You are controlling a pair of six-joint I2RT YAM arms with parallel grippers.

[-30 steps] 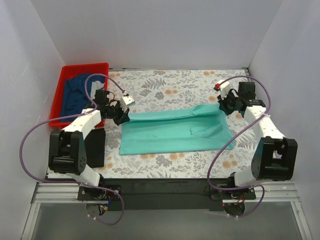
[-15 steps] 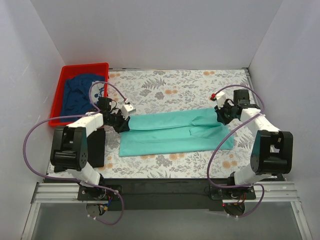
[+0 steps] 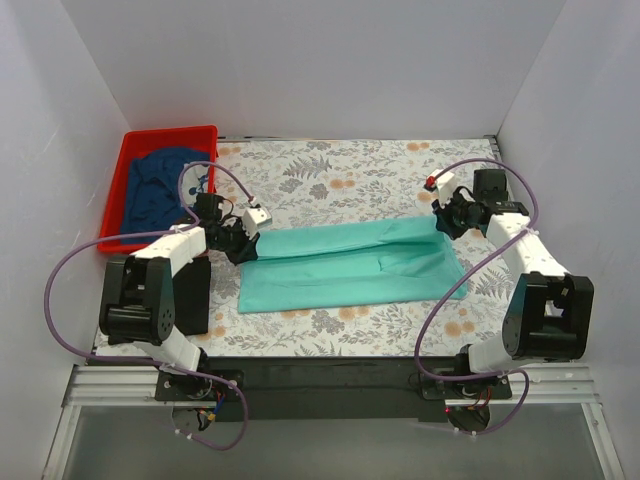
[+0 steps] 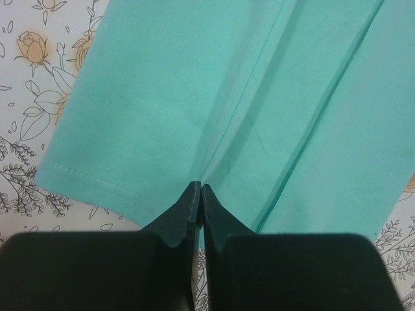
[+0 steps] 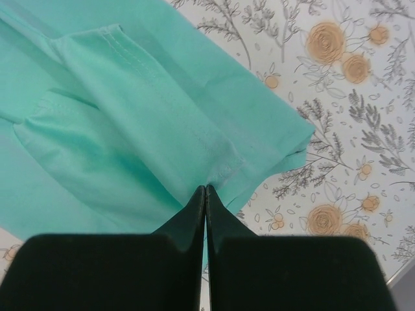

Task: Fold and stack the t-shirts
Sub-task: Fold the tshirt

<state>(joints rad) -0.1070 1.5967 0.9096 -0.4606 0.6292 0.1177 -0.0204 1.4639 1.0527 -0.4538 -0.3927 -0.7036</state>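
Note:
The teal t-shirt (image 3: 350,265) lies as a long folded strip across the middle of the floral cover. My left gripper (image 3: 245,243) is shut on its far left edge, and the cloth runs away from the pinched tips in the left wrist view (image 4: 200,188). My right gripper (image 3: 447,220) is shut on the far right edge, pinching a hemmed fold (image 5: 205,189). The navy t-shirt (image 3: 155,190) lies crumpled in the red bin. The black t-shirt (image 3: 192,295) lies folded at the left, beside the left arm.
The red bin (image 3: 170,133) stands at the back left corner. The floral table cover (image 3: 350,170) shows behind the teal shirt. White walls close in the left, right and back. The table's front edge runs just past the arm bases.
Both grippers have drawn the teal shirt's far edge toward the near side, narrowing the strip. The right gripper then lifted back a little.

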